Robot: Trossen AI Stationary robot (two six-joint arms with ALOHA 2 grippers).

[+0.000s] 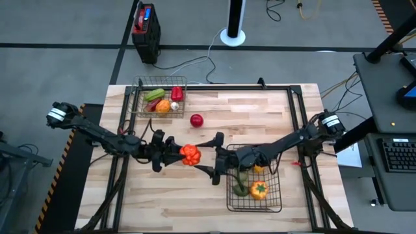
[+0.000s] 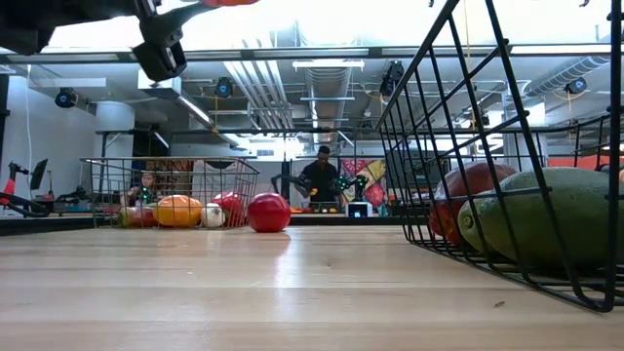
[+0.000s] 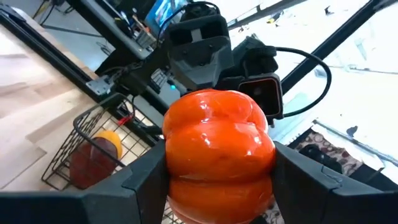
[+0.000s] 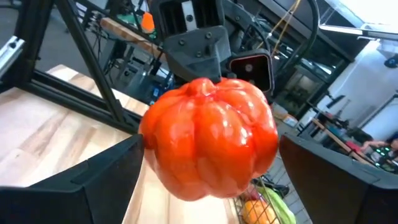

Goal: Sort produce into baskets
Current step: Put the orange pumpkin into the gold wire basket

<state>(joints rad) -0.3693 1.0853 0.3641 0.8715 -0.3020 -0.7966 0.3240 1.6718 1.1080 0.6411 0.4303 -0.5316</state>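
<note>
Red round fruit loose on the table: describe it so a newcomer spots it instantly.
Start at the smaller black wire basket at the far left corner of the wooden table. Just off that basket's near right corner, on bare wood, sits a small glossy red ball-shaped fruit. It is the only piece lying loose on the table: the others sit in baskets or in a gripper.

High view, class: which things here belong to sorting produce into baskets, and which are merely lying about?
Belonging to the job:
- orange pepper, held by left gripper
- right gripper, open beside it
- red fruit, loose on the table
- small basket
- large basket

Lying about:
- black crate on the floor
- keyboard
</note>
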